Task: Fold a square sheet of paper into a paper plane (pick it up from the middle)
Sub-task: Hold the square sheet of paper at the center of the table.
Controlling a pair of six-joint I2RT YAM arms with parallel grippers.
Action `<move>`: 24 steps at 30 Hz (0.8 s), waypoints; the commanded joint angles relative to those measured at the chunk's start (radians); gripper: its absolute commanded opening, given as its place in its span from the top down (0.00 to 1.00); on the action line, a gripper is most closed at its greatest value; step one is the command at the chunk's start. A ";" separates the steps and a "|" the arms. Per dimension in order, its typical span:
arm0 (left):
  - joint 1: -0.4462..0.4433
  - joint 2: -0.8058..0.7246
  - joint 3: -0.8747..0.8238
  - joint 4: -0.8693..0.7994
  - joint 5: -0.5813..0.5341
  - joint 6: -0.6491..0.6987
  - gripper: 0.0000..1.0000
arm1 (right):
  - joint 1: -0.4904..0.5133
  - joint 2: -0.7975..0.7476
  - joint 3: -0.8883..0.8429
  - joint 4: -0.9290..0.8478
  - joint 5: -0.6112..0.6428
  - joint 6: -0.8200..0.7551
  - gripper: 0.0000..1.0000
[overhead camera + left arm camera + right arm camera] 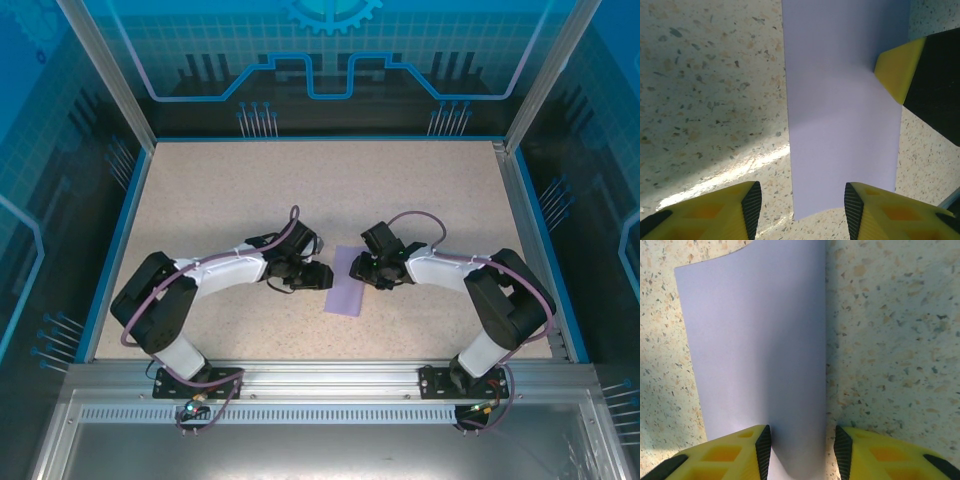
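Two robot arms reach inward over a speckled table point(300, 190) and meet near its middle. On the left, the left gripper point(318, 276) sits low at the sheet's left edge. In its wrist view the left gripper point(802, 200) has its yellow fingers about half apart, and the near end of the paper lies in the gap below them. It does not seem to be pinching anything. Between the arms lies the square sheet of paper point(346, 285), plain lavender. From above it looks like a narrow strip, not a square, so it seems to be doubled over lengthwise. The strip point(840, 125) looks flat and smooth, and one yellow fingertip point(895, 70) of the other arm touches its right edge. On the right, the right gripper point(368, 270) sits over the sheet's upper right. Its own view shows the right gripper point(802, 440) partly open, the paper point(760, 350) running between the fingers with a bowed far edge and a shadowed right edge. Whether the fingers touch it is unclear. By this look, only the first centre fold is made or under way; the nose and wings are not yet folded.
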 commanded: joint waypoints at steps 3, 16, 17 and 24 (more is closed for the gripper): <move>-0.005 0.038 0.032 0.049 0.060 -0.027 0.50 | 0.033 0.049 0.008 0.084 -0.021 -0.008 0.59; -0.010 0.122 0.058 0.156 0.130 -0.064 0.62 | 0.028 0.039 -0.006 0.095 -0.028 -0.004 0.59; -0.011 0.128 0.058 0.162 0.136 -0.066 0.65 | 0.027 0.038 -0.005 0.095 -0.029 -0.005 0.59; -0.010 0.164 0.060 0.179 0.158 -0.070 0.83 | 0.027 0.038 -0.009 0.098 -0.031 -0.004 0.59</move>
